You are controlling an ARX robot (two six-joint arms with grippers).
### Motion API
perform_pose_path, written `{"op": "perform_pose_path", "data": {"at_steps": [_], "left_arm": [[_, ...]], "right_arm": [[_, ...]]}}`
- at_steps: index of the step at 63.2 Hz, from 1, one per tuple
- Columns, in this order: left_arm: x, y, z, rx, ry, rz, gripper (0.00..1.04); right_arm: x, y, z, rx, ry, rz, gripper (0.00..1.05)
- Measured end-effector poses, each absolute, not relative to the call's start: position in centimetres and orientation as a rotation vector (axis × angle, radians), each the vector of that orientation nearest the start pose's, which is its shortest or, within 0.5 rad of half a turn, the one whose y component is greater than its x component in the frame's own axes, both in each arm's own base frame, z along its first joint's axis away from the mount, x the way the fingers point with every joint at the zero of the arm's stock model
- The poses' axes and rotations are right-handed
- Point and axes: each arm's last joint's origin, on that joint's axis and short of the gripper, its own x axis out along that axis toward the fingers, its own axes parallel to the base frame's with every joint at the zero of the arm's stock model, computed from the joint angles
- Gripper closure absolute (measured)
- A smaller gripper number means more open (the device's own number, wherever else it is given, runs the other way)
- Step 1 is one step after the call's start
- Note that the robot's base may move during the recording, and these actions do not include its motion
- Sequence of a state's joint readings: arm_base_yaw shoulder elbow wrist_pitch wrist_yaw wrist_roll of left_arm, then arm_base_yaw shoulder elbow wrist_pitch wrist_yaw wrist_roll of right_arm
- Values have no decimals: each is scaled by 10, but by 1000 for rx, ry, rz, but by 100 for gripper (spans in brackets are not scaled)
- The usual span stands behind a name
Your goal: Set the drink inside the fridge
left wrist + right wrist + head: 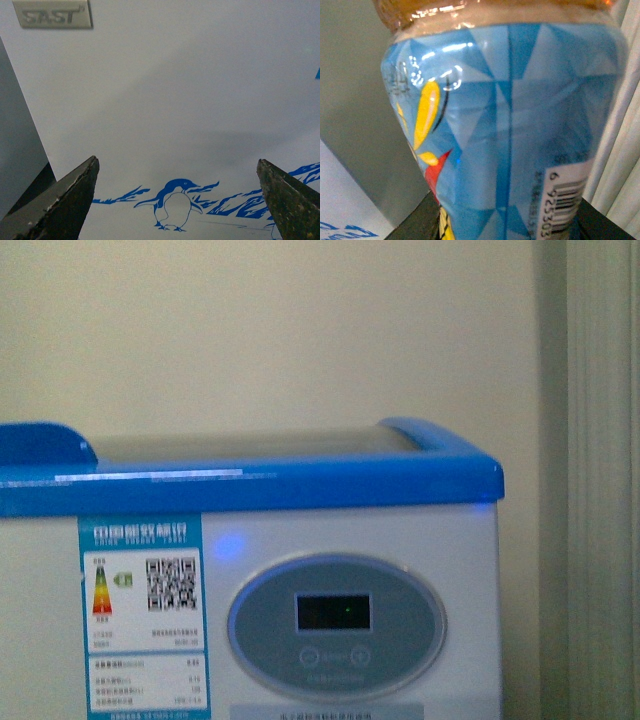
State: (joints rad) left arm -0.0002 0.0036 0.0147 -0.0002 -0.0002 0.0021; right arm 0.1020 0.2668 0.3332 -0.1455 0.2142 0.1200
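Observation:
The fridge [350,540] fills the lower front view: a white chest with a blue top rim [250,485], glass lids [250,445] lying shut, and a grey oval control panel [335,625]. Neither arm shows there. In the left wrist view my left gripper [177,172] stands open close to the fridge's white side [175,90], with the blue penguin decal [172,205] between its dark fingers [75,195]. My right gripper [505,220] is shut on the drink bottle [505,125], which has a light-blue label with a barcode and amber liquid above it.
A cream wall [280,330] stands behind the fridge, and a pale curtain or frame [595,480] runs down the right. An energy label [140,620] sits on the fridge's front. A grey surface [360,100] and a white curtain [620,150] flank the bottle.

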Motion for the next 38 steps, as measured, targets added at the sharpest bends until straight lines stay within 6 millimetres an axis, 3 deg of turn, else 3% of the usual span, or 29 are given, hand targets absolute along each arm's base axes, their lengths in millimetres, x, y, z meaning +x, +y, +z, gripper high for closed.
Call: {"op": "perform_pose_path", "data": {"at_steps": [38], "left_arm": [[97, 0, 168, 2, -11, 0, 8]], "right_arm": [[101, 4, 243, 108, 68, -116, 65]]}}
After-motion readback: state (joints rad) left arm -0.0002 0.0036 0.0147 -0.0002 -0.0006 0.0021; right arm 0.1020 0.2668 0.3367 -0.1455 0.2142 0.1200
